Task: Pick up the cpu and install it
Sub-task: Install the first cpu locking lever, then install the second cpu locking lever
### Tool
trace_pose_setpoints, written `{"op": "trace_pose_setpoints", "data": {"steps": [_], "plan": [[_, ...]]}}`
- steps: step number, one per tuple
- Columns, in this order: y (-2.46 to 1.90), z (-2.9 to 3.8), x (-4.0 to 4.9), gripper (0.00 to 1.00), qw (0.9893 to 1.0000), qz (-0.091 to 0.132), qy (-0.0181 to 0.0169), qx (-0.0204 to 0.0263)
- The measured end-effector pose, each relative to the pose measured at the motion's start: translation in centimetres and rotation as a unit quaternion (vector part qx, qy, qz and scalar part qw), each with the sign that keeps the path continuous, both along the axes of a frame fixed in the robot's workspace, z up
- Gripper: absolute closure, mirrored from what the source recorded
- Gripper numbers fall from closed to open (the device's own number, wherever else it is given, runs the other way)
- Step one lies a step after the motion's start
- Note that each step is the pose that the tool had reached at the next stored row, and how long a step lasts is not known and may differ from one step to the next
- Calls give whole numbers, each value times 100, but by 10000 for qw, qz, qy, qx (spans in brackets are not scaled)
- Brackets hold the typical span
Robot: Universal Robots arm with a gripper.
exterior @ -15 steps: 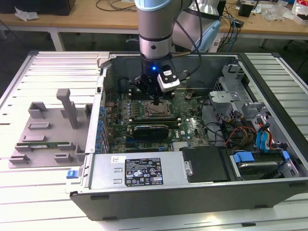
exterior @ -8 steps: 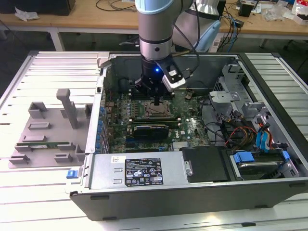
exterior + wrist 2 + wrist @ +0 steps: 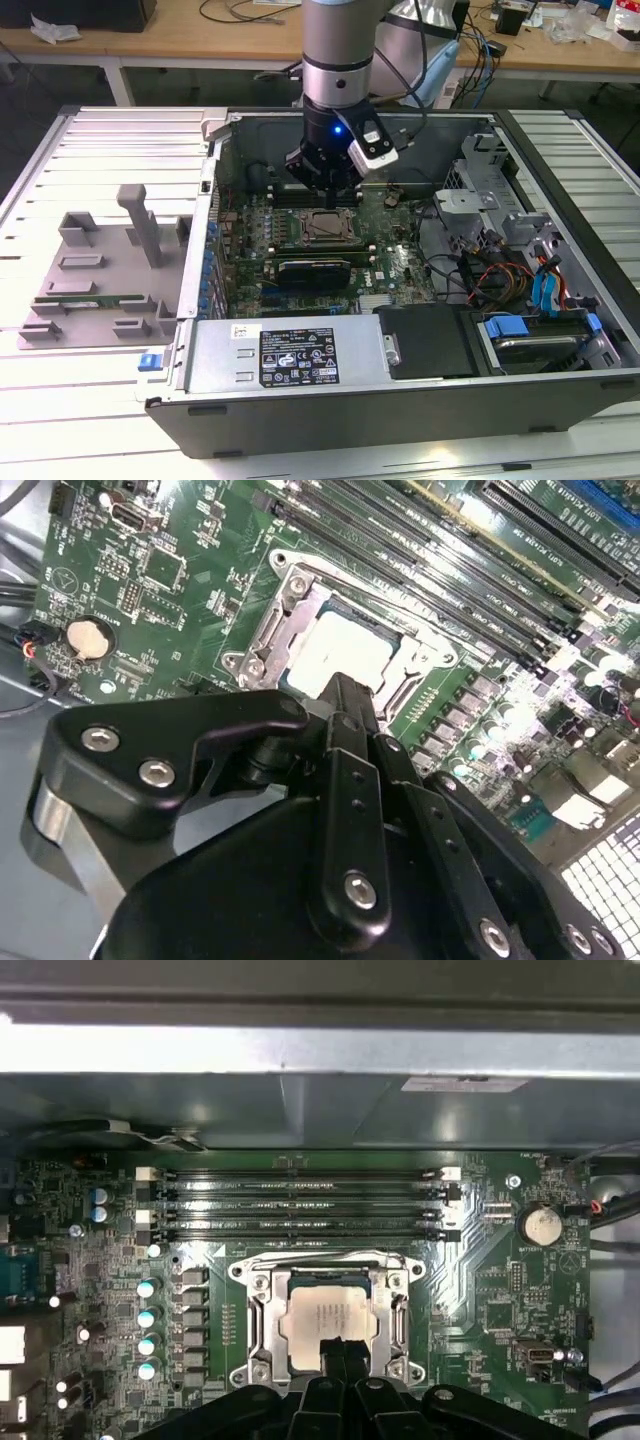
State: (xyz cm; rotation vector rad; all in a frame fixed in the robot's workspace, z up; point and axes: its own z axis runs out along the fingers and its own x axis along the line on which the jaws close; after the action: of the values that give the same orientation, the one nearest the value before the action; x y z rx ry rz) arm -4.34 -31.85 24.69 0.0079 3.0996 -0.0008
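An open computer case is seen lying on a ribbed metal table in the exterior view, with the robot arm reaching down into it from above. The gripper is held just above the green motherboard, over the socket frame.

In both wrist views the cpu is seen lying flat inside the metal socket frame, its silvery top facing up. The black fingers are brought together to a narrow tip with no gap seen between them, and nothing is held. The tip is placed right at one edge of the cpu; whether it touches the chip cannot be told.

Four long memory slots are seen running side by side just beside the socket frame in the first wrist view. A round coin battery sits on the motherboard, well apart from the socket.

In the exterior view a grey plastic holder lies on the table to the exterior view's left of the case, and a blue drive caddy sits in the case near its right end.
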Motion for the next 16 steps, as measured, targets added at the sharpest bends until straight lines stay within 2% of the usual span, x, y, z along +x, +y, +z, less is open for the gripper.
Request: {"op": "trace_pose_setpoints", "data": {"steps": [1,3,16], "plan": [[-10,0,0,89,10000,0,0,0],[-60,-1,0,89,10000,0,-1,3],[-63,0,0,89,10000,0,0,9]]}}
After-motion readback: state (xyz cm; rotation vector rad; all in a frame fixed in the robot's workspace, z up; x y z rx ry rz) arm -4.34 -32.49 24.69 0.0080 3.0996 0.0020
